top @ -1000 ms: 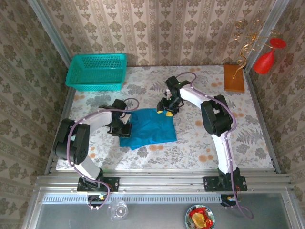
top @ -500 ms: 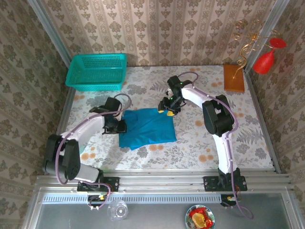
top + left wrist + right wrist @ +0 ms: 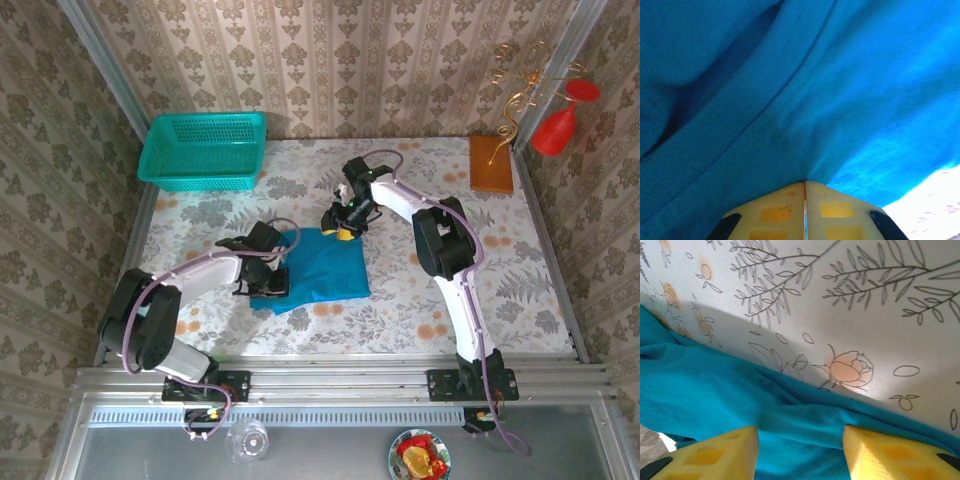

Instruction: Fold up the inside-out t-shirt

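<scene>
The inside-out t-shirt [image 3: 322, 262] lies folded into a rough teal-blue rectangle in the middle of the flowered table. My left gripper [image 3: 272, 277] is at its lower left edge. In the left wrist view the yellow fingers [image 3: 775, 212] are pressed together, and the left gripper [image 3: 805, 184] pinches a ridge of the t-shirt [image 3: 790, 75] at its tips. My right gripper [image 3: 343, 228] is at the shirt's far right corner. In the right wrist view the right gripper [image 3: 799, 440] stands open, with its fingers [image 3: 730, 450] down on either side of a wrinkled hem of the t-shirt [image 3: 715, 395].
A turquoise mesh basket [image 3: 205, 150] stands at the back left. A brown wooden block [image 3: 490, 163] and a red ornament on a gold wire stand [image 3: 555, 128] are at the back right. The flowered tabletop [image 3: 450, 290] lies bare to the right of the shirt.
My left gripper swung out to the left, opened briefly, then came back onto the shirt's lower left edge and shut. My right gripper slid slightly left along the far edge.
</scene>
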You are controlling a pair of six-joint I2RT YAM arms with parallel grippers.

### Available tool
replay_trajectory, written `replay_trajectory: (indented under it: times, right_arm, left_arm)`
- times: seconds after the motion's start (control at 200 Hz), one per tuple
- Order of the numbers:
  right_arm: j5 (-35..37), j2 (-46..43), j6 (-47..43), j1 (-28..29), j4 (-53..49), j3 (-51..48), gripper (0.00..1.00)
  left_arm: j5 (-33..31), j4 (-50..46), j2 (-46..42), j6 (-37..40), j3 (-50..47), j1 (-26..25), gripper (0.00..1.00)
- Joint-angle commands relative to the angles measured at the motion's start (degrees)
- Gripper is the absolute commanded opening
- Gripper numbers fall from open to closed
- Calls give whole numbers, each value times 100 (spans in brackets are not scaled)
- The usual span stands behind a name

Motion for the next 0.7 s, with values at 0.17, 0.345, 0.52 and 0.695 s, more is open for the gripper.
replay_trajectory:
  times: [0.17,0.345,0.52,0.695]
  right_arm:
    - [757,-890,-116,-240,-288,-1465,51]
    - [815,-1814,2,-197,50,-2980,51]
    - [825,-2813,479,69,754,-4763,50]
    - [989,-3416,1210,990,1211,-5718,50]
  left_arm:
    - [-1,135,685,277,324,443,9]
    - [71,128,1552,652,1136,729,9]
    - [209,-100,2367,920,2221,798,11]
    - [450,-253,2937,1137,3057,734,12]
